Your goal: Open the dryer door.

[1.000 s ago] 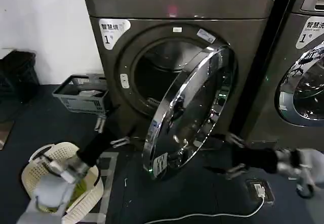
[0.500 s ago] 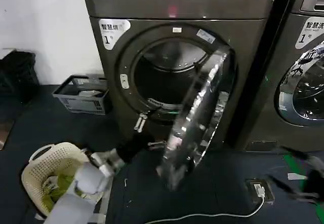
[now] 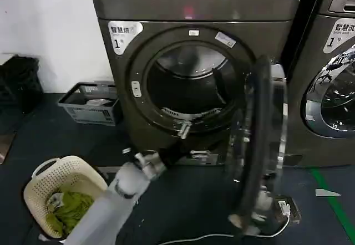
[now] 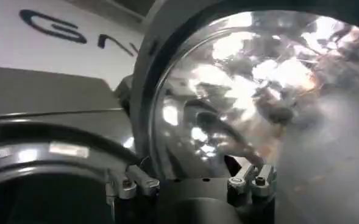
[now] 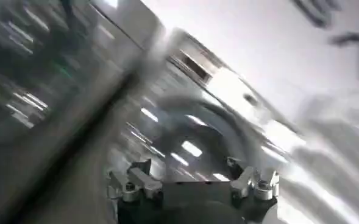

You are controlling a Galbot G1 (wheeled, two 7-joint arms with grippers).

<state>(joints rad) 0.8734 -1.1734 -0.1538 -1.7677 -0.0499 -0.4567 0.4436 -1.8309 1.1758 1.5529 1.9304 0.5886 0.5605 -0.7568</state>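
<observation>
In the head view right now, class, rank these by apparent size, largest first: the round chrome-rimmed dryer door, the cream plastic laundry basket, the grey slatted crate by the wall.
1. Round chrome-rimmed dryer door, swung open edge-on.
2. Cream plastic laundry basket, though it sits nearer the camera, which flatters it.
3. Grey slatted crate, farther back against the wall.

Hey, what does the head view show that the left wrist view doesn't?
Head view alone: the whole drum opening, the laundry basket with green cloth, the grey crate and the neighbouring machine. Left wrist view alone: a close look at the door's curved glass. Both share the open dryer door and the open, empty left claw near the opening's lower rim.
</observation>
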